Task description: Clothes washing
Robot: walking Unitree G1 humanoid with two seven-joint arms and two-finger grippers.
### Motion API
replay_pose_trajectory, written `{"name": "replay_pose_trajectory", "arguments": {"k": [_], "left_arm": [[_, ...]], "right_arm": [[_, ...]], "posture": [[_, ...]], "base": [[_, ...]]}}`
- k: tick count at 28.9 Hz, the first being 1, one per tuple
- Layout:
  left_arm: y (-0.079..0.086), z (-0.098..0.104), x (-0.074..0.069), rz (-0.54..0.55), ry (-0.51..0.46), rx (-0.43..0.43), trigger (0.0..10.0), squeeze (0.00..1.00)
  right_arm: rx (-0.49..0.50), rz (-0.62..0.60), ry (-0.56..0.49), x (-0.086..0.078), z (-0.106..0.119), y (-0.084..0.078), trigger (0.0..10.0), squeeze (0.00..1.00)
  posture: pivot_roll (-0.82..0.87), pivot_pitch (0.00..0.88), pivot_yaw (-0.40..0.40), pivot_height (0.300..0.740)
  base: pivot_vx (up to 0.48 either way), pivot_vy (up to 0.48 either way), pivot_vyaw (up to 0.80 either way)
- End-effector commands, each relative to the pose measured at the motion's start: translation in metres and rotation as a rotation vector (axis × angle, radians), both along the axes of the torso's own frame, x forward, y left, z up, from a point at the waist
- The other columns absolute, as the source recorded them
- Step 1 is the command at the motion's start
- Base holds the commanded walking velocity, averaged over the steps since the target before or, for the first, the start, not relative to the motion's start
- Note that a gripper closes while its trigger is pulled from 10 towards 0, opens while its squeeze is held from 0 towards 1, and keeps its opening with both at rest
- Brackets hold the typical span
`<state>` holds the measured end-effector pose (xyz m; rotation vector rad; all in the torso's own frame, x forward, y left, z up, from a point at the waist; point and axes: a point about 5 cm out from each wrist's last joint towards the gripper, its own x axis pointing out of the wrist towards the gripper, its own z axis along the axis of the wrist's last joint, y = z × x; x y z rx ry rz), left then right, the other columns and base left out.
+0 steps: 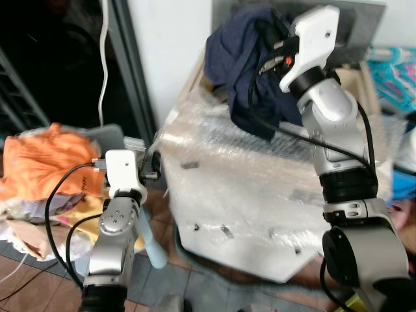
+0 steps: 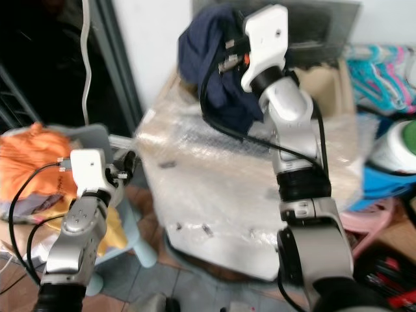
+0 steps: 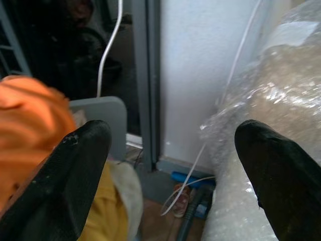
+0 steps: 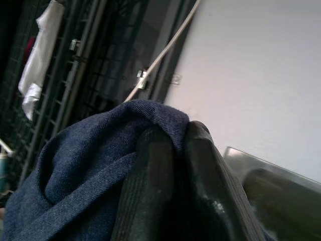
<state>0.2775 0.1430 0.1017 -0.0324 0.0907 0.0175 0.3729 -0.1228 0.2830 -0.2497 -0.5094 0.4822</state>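
Note:
A dark blue garment (image 1: 240,65) hangs in the air over the back of the plastic-wrapped washing machine (image 1: 247,182). My right gripper (image 4: 173,150) is shut on the dark blue garment, whose cloth drapes over one finger (image 4: 150,191). My left gripper (image 1: 155,168) is low at the machine's left side, beside a pile of orange clothes (image 1: 49,159). Its fingers (image 3: 70,175) stand wide apart with nothing between them.
The orange clothes lie in a heap on a pale blue chair (image 1: 107,133) at the left. A white cable (image 1: 104,58) hangs down a dark doorway. Coloured hangers (image 2: 380,75) and a cardboard box (image 2: 328,81) sit at the back right. A white wall (image 1: 169,45) stands behind the machine.

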Motion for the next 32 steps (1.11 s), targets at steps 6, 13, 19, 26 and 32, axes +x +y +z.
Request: {"name": "replay_pose_trajectory", "arguments": {"k": [6,13,19,26,32], "left_arm": [[-0.004,0.001,0.0,-0.007,0.001,0.001,10.0,0.0],[-0.003,0.0,0.0,0.013,0.006,-0.003,10.0,0.0],[-0.004,-0.001,0.001,0.003,0.014,-0.003,10.0,0.0],[-0.002,-0.003,0.001,0.026,0.03,0.015,10.0,0.0],[-0.002,-0.004,0.002,0.03,0.037,0.011,10.0,0.0]], "right_arm": [[0.139,-0.352,0.201,0.033,-0.003,-0.037,10.0,0.0],[0.27,-0.643,0.308,0.033,-0.027,-0.087,10.0,0.0],[0.3,-0.678,0.244,0.028,-0.027,-0.096,10.0,1.0],[0.152,-0.497,0.211,0.02,-0.043,-0.065,10.0,1.0],[0.102,-0.335,0.187,0.007,-0.053,-0.045,10.0,1.0]], "posture": [[-0.01,0.0,0.001,0.74],[-0.01,0.0,-0.002,0.74],[-0.01,0.0,0.006,0.74],[-0.01,0.0,0.011,0.74],[-0.02,0.0,0.011,0.74]], "base": [[0.0,0.0,0.37],[0.0,0.0,0.0],[0.0,0.0,0.0],[0.0,0.0,0.0],[0.0,0.0,0.0]]}}
